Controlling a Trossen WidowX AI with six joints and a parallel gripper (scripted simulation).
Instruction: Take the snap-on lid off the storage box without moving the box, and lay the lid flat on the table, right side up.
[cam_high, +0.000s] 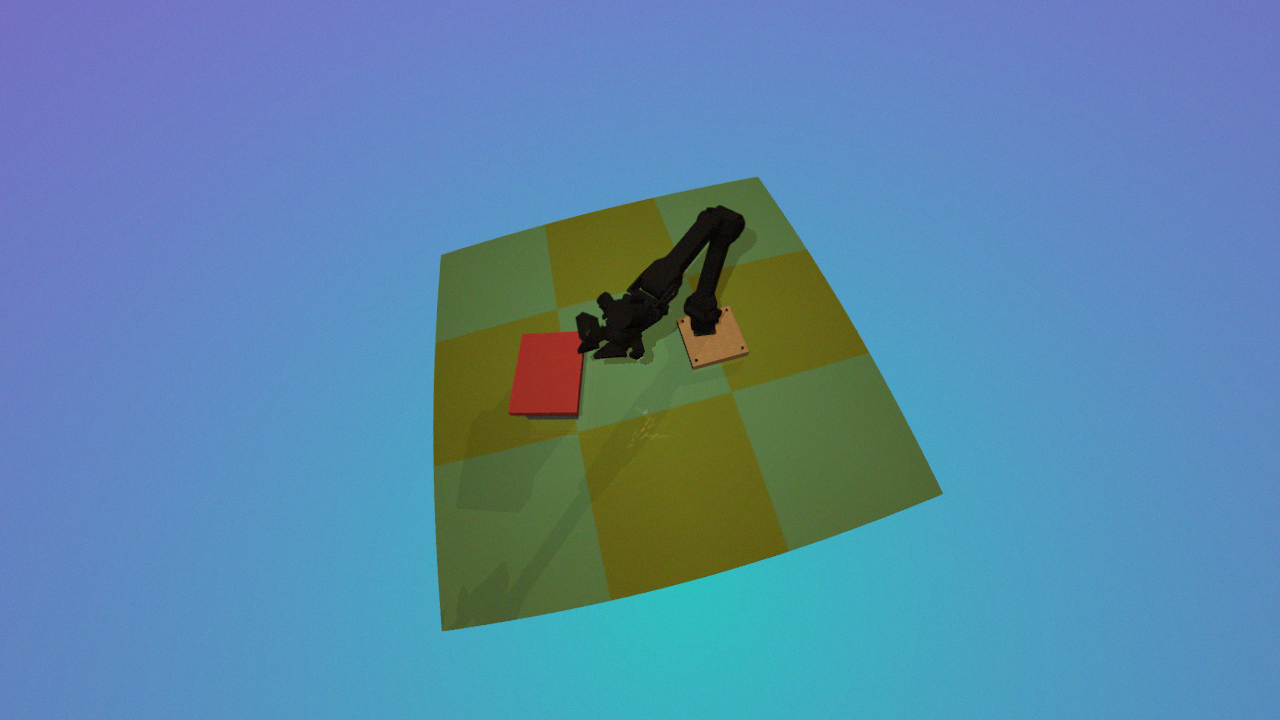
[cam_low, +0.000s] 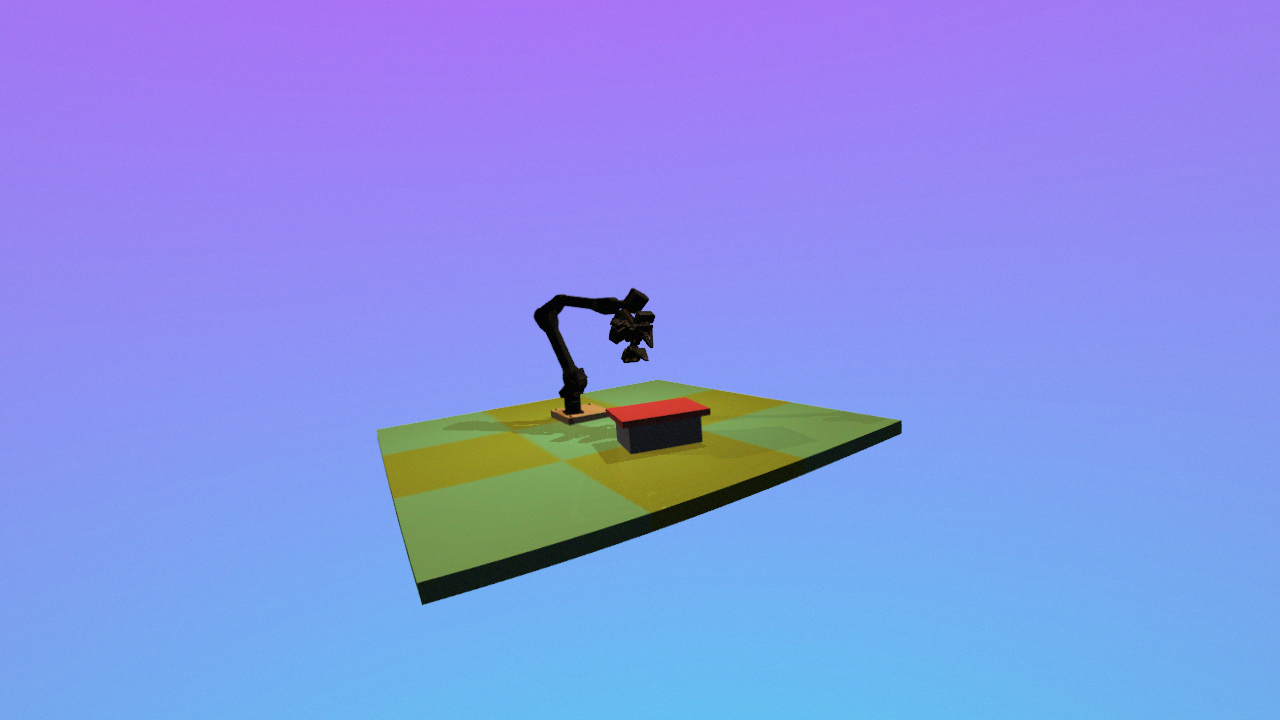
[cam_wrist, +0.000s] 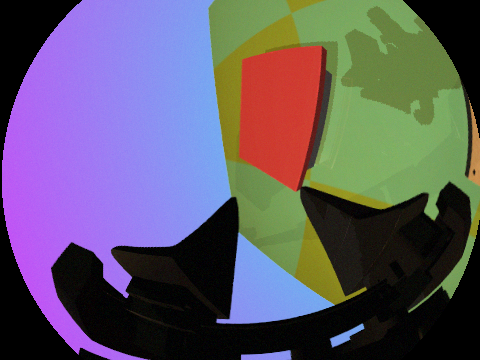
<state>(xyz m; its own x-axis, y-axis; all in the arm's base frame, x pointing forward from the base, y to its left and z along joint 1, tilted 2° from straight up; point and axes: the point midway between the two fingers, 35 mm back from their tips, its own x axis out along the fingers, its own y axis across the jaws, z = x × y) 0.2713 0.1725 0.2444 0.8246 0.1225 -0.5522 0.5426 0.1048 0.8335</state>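
Observation:
The red lid (cam_high: 546, 373) (cam_low: 657, 411) (cam_wrist: 280, 110) sits flat on top of the dark grey storage box (cam_low: 662, 434) (cam_wrist: 327, 102), its rim overhanging the walls. The box stands upright on the table; the top view shows mostly the lid. My gripper (cam_high: 588, 353) (cam_low: 647, 351) (cam_wrist: 268, 198) is open, about half way, with nothing between its fingers. It hangs well above the height of the lid, pointing down at a slant. In the top view its fingertips overlap the lid's upper right corner. In the wrist view the lid lies beyond the fingertips.
The arm stands on a wooden base plate (cam_high: 720, 351) to the right of the box in the top view. The checkered green and olive table (cam_high: 680, 474) (cam_low: 501, 528) has open edges all round. In the top view the box stands nearer the table's left edge. Shadows cross the table.

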